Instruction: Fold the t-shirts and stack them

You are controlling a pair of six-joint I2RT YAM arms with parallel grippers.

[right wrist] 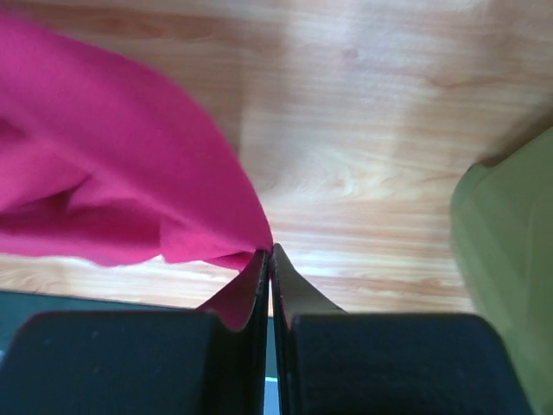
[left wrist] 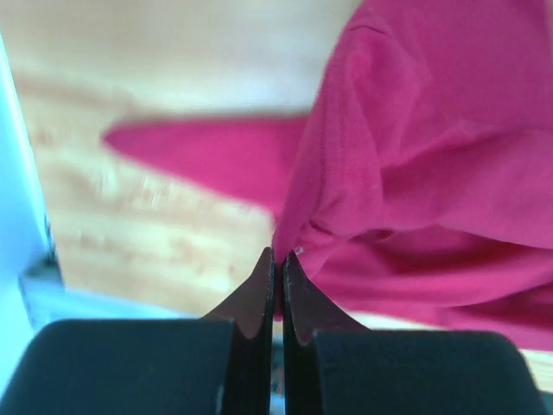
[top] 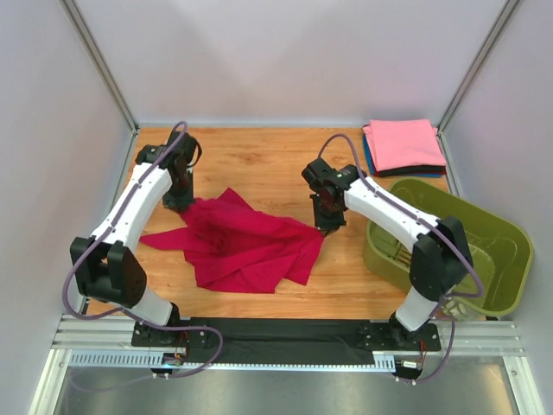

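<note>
Flattening step: left claw (left wrist: 278, 256) and right claw (right wrist: 270, 252) are pinching opposite edges of the red t-shirt (top: 246, 246); next move is likely calling for an even outward pull.

Bare wood lies open along the back of the table (top: 259, 151) and between the crumpled crimson t-shirt (top: 242, 246) and the olive basket (top: 484, 251) (a narrow lane, with the right arm (top: 389, 212) slanting over it), while the folded stack (top: 402, 147) fills the far right corner and the walls (top: 52, 130) close three sides.

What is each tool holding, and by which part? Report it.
Both hold the crimson t-shirt: the left tool pinches a fold at its left edge, the right tool pinches its right edge.
</note>
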